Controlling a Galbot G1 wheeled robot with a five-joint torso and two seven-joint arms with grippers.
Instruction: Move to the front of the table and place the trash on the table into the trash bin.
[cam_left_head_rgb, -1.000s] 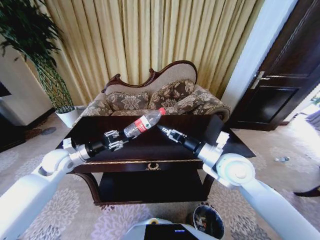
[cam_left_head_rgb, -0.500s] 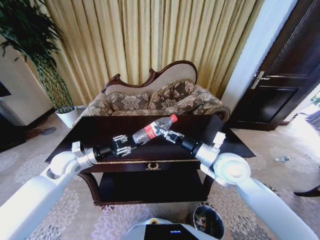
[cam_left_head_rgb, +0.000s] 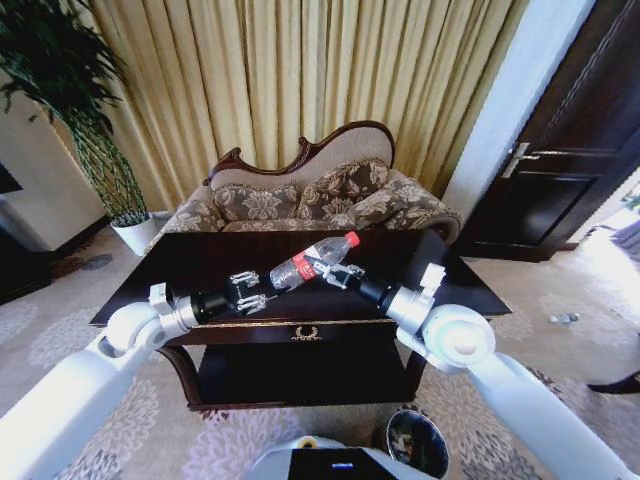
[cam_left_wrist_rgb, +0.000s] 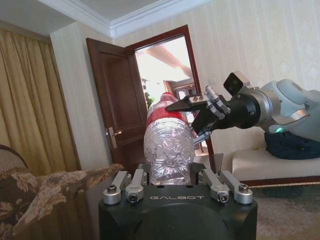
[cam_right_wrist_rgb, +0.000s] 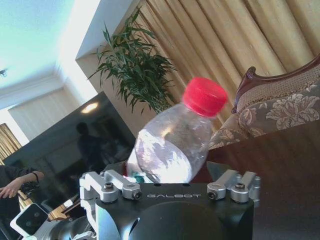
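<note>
The clear bottle (cam_left_head_rgb: 308, 263) with a red cap and label hangs slanted in the air above the dark glossy table (cam_left_head_rgb: 190, 262). My left gripper (cam_left_head_rgb: 253, 291) is shut on its base, and the bottle (cam_left_wrist_rgb: 168, 142) points away from that wrist. From the other side my right gripper (cam_left_head_rgb: 336, 271) is open, one finger on each side of the bottle's middle, by the label. In the right wrist view the bottle (cam_right_wrist_rgb: 172, 147) slants up between the right gripper's fingers. The round dark trash bin (cam_left_head_rgb: 417, 441) stands on the carpet below the table's front right.
A carved patterned sofa (cam_left_head_rgb: 320, 195) stands right behind the table, with gold curtains behind it. A white plant pot (cam_left_head_rgb: 135, 232) is at the far left and a dark door (cam_left_head_rgb: 560, 150) at the right. Carpet lies open in front of the table.
Both arms have come in toward the table's middle. The left gripper carried the bottle right, and the right gripper went from beside the cap to around the bottle's middle.
</note>
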